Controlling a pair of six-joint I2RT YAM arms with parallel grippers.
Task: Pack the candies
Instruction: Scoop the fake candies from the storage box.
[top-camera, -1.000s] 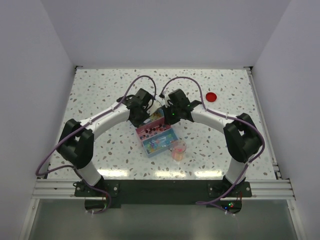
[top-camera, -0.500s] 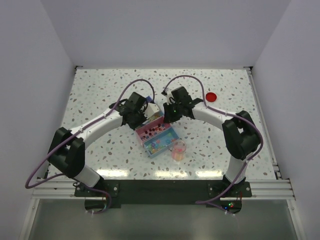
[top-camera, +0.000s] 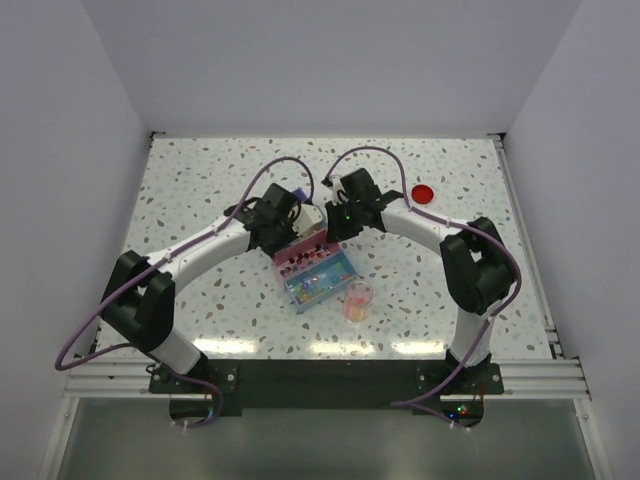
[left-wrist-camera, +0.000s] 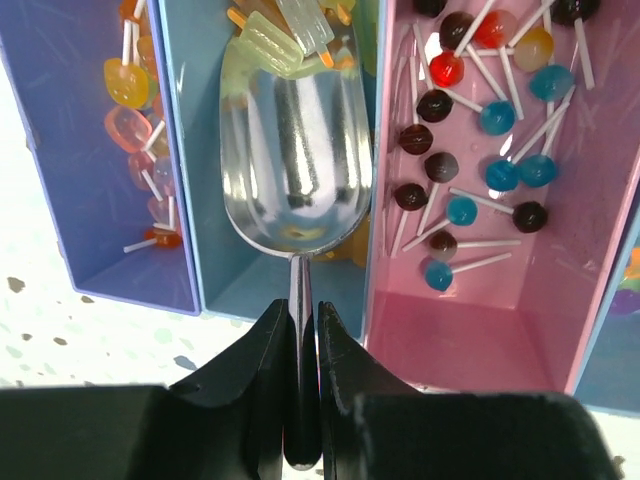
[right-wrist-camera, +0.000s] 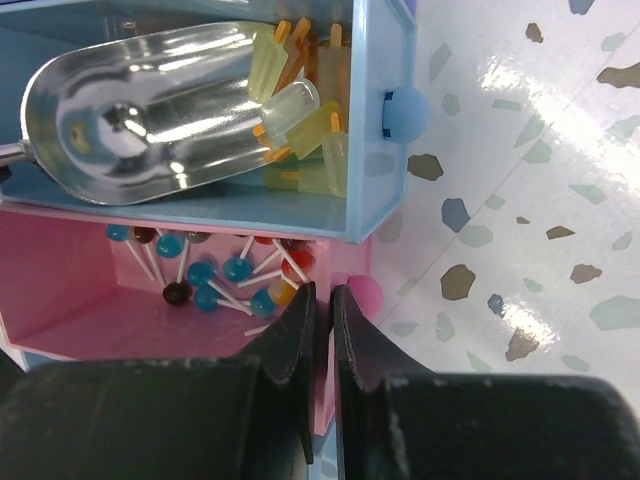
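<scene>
I've got L gripper (left-wrist-camera: 303, 310) nearly shut on scoop (left-wrist-camera: 295, 170) handle, bowl in blue bin (left-wrist-camera: 235, 282) among candies (left-wrist-camera: 275, 40). R gripper (right-wrist-camera: 322, 300) pinches pink tray (right-wrist-camera: 60, 295) wall, almost closed. Top cam: wrists hide both grips.

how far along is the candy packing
Done: the cup already holds some candies. In hand: the left gripper holds the scoop, nearly empty, nosed into yellow ice-pop sweets in the blue tray; the right gripper seems to pinch the pink tray. Left: more scooping, and the red lid lies aside.
</scene>
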